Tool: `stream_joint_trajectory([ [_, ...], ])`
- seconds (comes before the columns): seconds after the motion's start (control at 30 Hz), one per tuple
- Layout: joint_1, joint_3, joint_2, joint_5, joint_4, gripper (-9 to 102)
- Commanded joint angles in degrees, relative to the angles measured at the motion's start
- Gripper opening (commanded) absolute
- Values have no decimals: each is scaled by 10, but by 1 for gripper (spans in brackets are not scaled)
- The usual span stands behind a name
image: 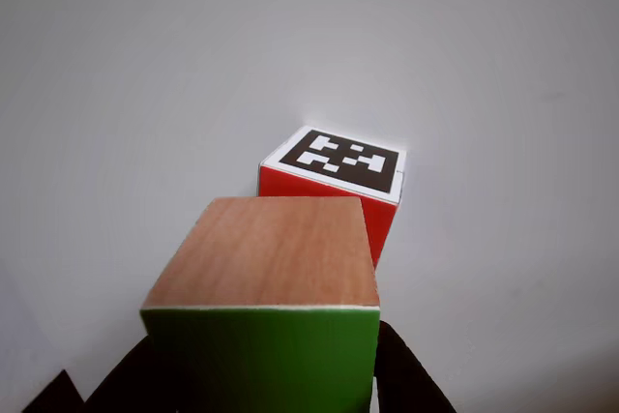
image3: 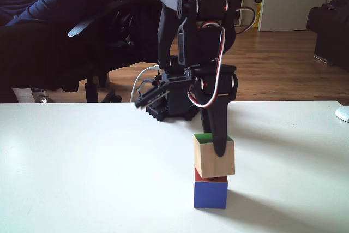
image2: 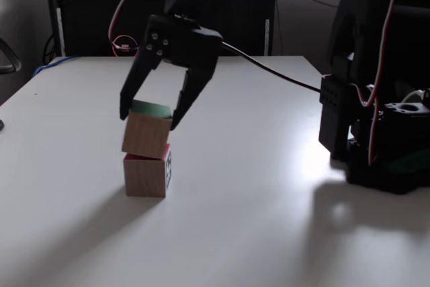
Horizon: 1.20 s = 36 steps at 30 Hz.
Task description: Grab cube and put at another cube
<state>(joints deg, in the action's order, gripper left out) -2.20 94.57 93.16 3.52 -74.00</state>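
The big flat white table (image2: 269, 220) is smooth and a bit shiny, and it fills the low half of both fixed views. At the right side of a fixed view stands my black arm base (image2: 376, 132), blocky and hard, with red and white wires looping on it.

My black two-finger gripper (image2: 149, 117) hangs down in the upper middle of that view. My fingers are spread wide, one on each side of the block. I cannot tell if the tips touch it.

The larger square wooden block with light-brown grain and a bright green face (image2: 146, 132) sits on top of the smaller cube, just left of the middle of that view. It is tilted and pushed a little to one side, so it does not sit straight. In the other view it fills the low middle (image: 266, 282), with smooth wood on top and flat green paint in front. In another fixed view (image3: 214, 156) one of my fingers (image3: 219, 129) hangs in front of it.

The smaller red cube with black-and-white square-pattern stickers (image: 340, 176) peeks out behind the block in the other view. It rests flat on the table (image2: 146, 174). In another fixed view its near side looks blue (image3: 210, 193).
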Motion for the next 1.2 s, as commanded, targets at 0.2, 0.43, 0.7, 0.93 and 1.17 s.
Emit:
stream_joint_trajectory([
  [0.2, -5, -23, -4, -4, -10, 37],
  [0.43, -6, -4, 61, -1, -31, 41],
  [0.7, -8, 202, 533, -10, -59, 42],
  [0.93, -76, 563, 951, -26, 44, 17],
  [1.17, -88, 726, 953, -52, 137, 0],
])
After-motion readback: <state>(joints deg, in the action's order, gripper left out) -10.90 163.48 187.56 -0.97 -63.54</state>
